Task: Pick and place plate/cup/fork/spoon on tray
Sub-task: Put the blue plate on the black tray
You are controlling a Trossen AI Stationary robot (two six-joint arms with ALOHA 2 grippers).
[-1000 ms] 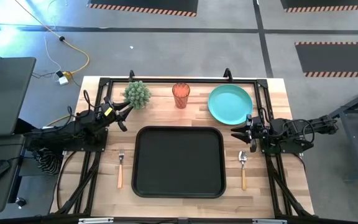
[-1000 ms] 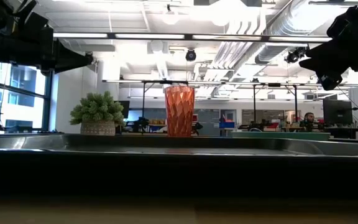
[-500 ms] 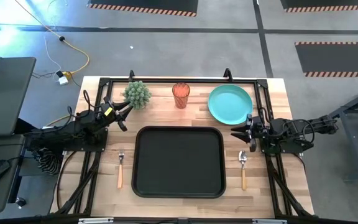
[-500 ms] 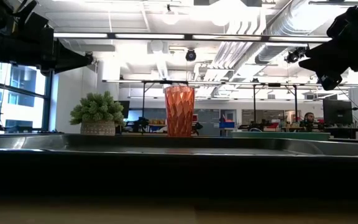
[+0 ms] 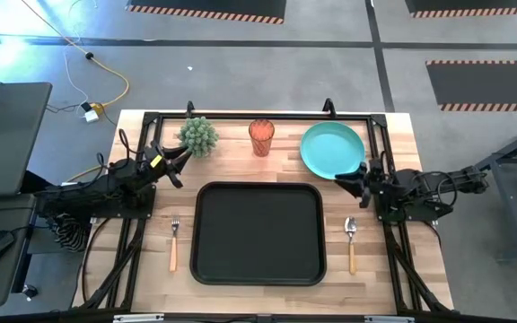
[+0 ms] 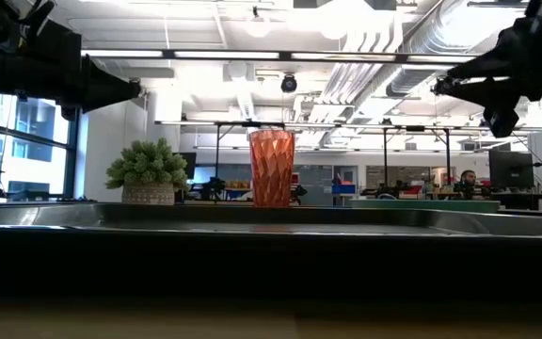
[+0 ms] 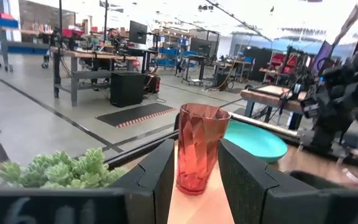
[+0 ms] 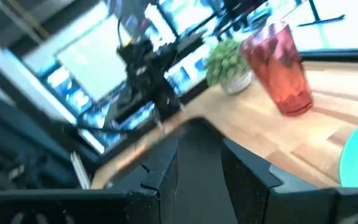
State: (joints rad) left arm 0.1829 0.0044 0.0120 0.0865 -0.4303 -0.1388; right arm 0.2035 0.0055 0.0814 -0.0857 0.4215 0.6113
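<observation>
The teal plate (image 5: 332, 149) lies flat at the far right of the table. The red-orange cup (image 5: 261, 136) stands upright at the far middle and shows between my left fingers in the left wrist view (image 7: 199, 148). The black tray (image 5: 258, 233) lies at the centre. The fork (image 5: 174, 242) lies left of the tray and the spoon (image 5: 351, 244) lies right of it. My left gripper (image 5: 179, 169) is open and empty, left of the tray's far corner. My right gripper (image 5: 346, 178) is open and empty, raised over the plate's near edge.
A spiky green potted plant (image 5: 198, 135) stands left of the cup, close to my left gripper. A black frame rail (image 5: 258, 117) runs along the table's far edge. Bare wood shows between the tray's far rim and the cup.
My right gripper has moved toward the table's far edge, up to the plate's near rim, and has turned about its wrist. In the low view its fingers now point level across the table. My left arm has kept still.
</observation>
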